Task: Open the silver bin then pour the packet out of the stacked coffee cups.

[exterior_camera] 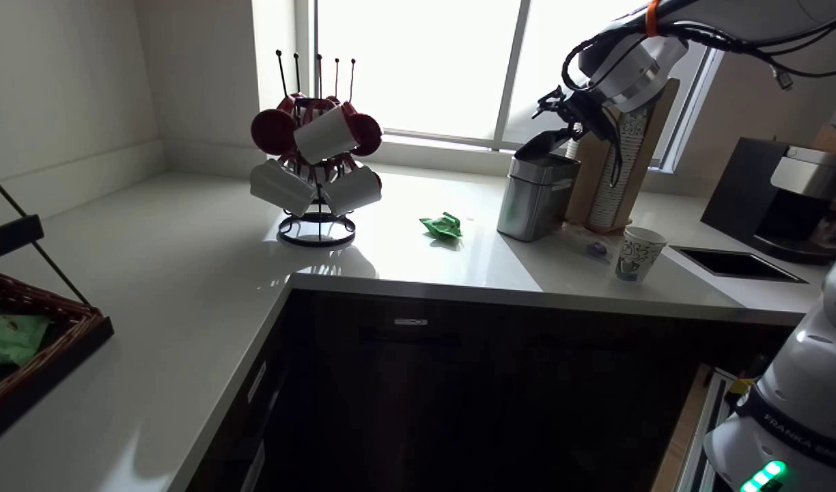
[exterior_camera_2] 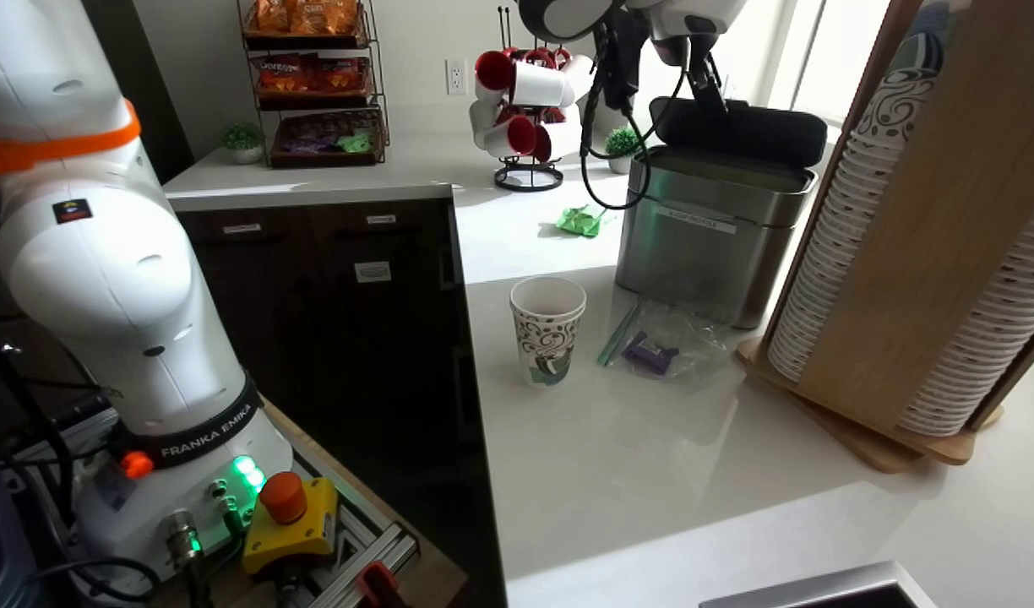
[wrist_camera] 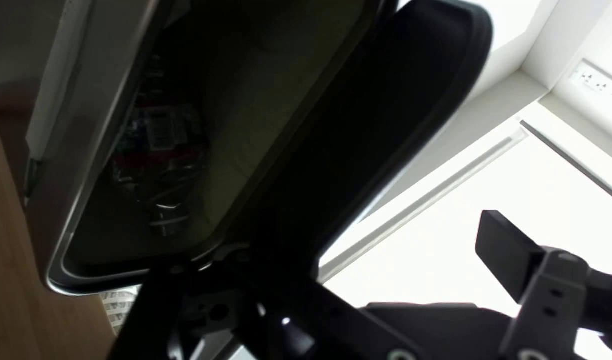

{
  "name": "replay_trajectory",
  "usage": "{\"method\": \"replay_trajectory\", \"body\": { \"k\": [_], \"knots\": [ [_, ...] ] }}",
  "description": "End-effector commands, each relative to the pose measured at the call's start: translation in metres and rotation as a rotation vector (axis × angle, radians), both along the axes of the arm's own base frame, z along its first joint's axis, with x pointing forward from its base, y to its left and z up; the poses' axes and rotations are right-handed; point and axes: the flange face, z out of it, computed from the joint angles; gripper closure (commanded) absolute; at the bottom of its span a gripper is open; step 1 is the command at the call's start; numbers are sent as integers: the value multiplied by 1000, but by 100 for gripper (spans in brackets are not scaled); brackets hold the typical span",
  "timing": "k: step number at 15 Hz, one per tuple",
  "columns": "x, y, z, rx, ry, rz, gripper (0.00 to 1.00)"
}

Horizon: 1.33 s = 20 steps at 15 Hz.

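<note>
The silver bin [exterior_camera: 531,205] stands on the counter by the window, also in an exterior view [exterior_camera_2: 703,245]. Its black lid [exterior_camera_2: 741,135] is raised and tilted up. In the wrist view the bin's rim [wrist_camera: 101,125] surrounds clear plastic wrapping with a barcode [wrist_camera: 158,130] inside. My gripper [wrist_camera: 386,245] is open; one finger is dark against the lid's hinge end, and contact cannot be told. The gripper [exterior_camera: 558,117] is above the bin in both exterior views. The stacked patterned coffee cups [exterior_camera_2: 548,338] stand upright on the counter in front of the bin [exterior_camera: 638,254]. No packet shows inside them.
A clear bag with a purple packet [exterior_camera_2: 650,353] lies between cups and bin. A wooden cup holder [exterior_camera_2: 922,253] stands close beside the bin. A green packet [exterior_camera: 443,225], a mug rack [exterior_camera: 319,171] and a coffee machine [exterior_camera: 780,198] are also on the counter.
</note>
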Motion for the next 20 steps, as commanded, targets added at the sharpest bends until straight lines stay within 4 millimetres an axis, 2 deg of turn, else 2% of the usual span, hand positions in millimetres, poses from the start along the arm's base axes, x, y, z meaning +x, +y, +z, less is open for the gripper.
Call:
{"method": "replay_trajectory", "body": {
  "k": [1, 14, 20],
  "knots": [
    [14, -1, 1, -8, -30, -16, 0],
    [66, -8, 24, -54, -69, -13, 0],
    [82, -10, 27, -69, -70, -15, 0]
  ]
}}
